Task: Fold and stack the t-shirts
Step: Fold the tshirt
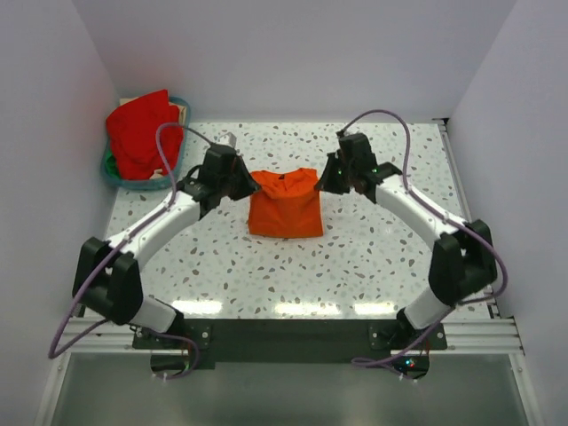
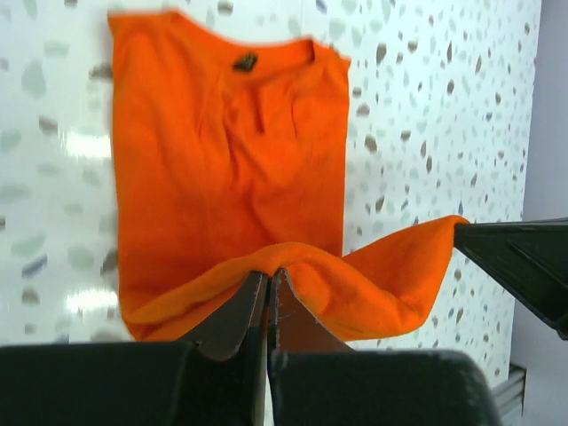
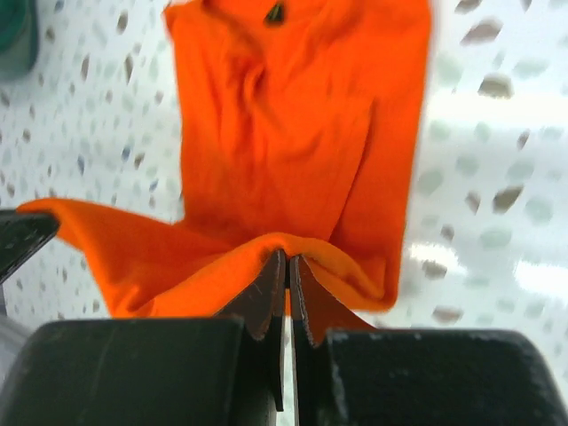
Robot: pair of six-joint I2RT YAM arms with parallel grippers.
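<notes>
A speckled white table (image 1: 373,257) is seen, w/ an orange t-shirt (image 1: 284,213) lying between both grippers. One raised edge is clamped by the left gripper (image 1: 251,187) & right gripper (image 1: 321,184). Red shirts (image 1: 138,133) are piled in a basket (image 1: 111,174) beyond the left gripper's outer side.

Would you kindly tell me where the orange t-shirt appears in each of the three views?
Top external: orange t-shirt at the centre of the table.
Left wrist: upper middle, near edge pinched by the left tool.
Right wrist: upper middle, near edge pinched by the right tool.
Shared landmark: its collar.
</notes>
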